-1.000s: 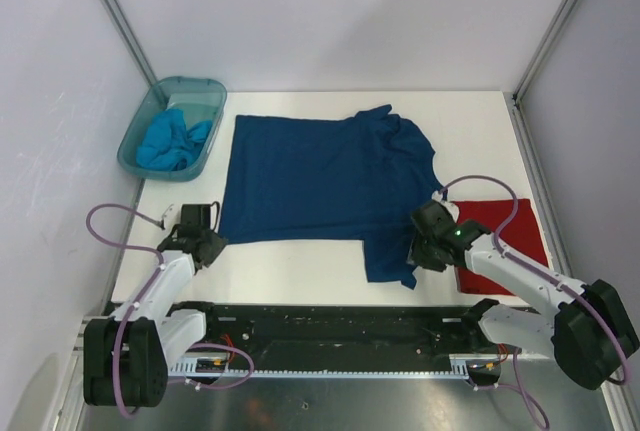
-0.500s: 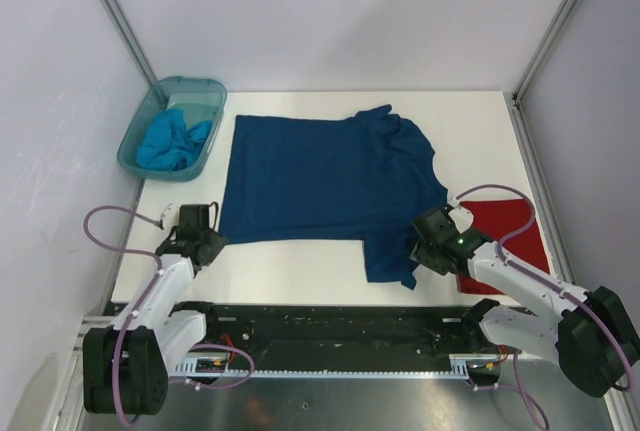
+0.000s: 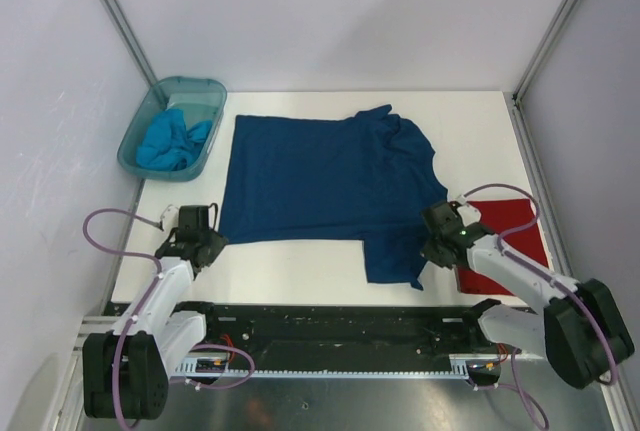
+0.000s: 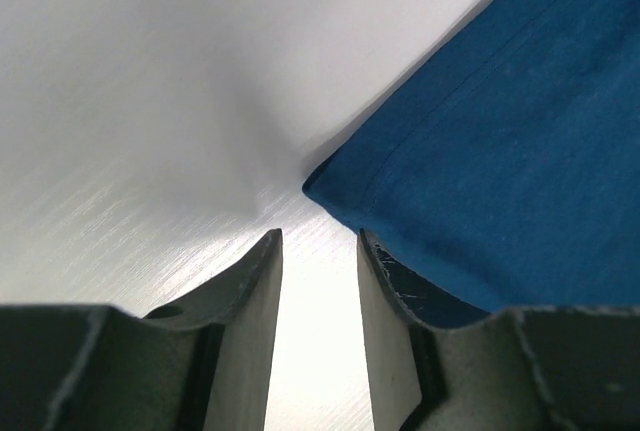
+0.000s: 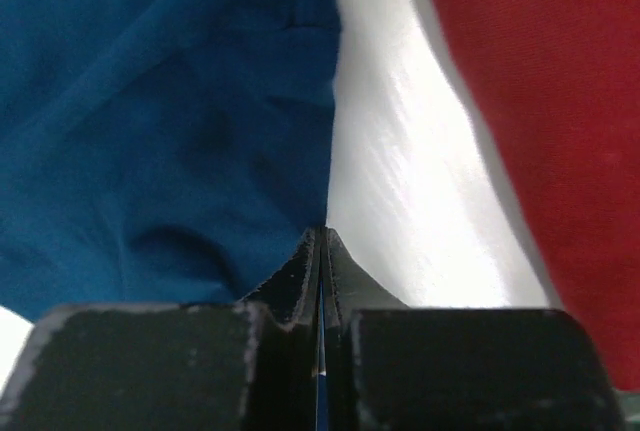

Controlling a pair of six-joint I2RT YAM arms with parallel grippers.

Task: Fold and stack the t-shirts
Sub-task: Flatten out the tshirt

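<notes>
At lower right, the blue t-shirt (image 3: 320, 176) has been drawn slightly outward, seemingly pinched by the right gripper (image 5: 322, 251), flattening it for folding.

Red shirt (image 3: 507, 217) partly hidden under R arm (image 3: 515, 273).

A teal bin (image 3: 195, 93) sits (far left) on the white table (image 3: 300, 256).

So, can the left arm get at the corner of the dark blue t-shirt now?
Probably yes: the left tool is open right before the dark blue t-shirt corner, only bare white table between.
</notes>
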